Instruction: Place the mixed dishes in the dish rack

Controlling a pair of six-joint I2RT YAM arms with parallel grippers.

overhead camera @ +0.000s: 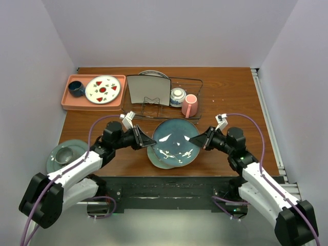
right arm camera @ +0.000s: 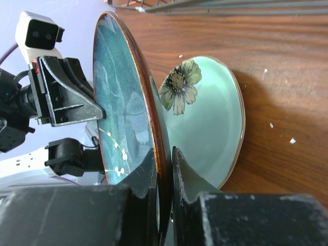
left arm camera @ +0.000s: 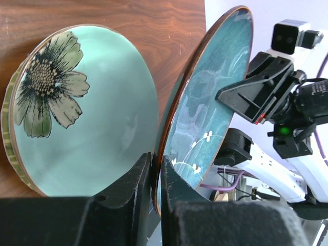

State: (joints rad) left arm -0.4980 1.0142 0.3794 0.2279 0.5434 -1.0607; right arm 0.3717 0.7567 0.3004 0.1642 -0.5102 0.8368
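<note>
A dark teal plate [overhead camera: 174, 134] with a brown rim and small white flowers is held face up between both grippers, above a pale green flower plate [overhead camera: 159, 160] lying on the table. My left gripper [overhead camera: 151, 142] is shut on the teal plate's left rim [left arm camera: 210, 102]. My right gripper [overhead camera: 193, 139] is shut on its right rim [right arm camera: 120, 102]. The green plate also shows in the left wrist view [left arm camera: 87, 118] and the right wrist view [right arm camera: 210, 123]. The dish rack [overhead camera: 198, 85] behind holds a white square plate [overhead camera: 148, 89], a patterned bowl [overhead camera: 178, 96] and a pink mug [overhead camera: 190, 105].
A salmon-pink tray [overhead camera: 66, 100] at the back left carries a dark blue cup [overhead camera: 76, 88] and a white plate with red marks [overhead camera: 103, 89]. A grey-green plate with a small bowl on it [overhead camera: 66, 154] lies at the table's front left.
</note>
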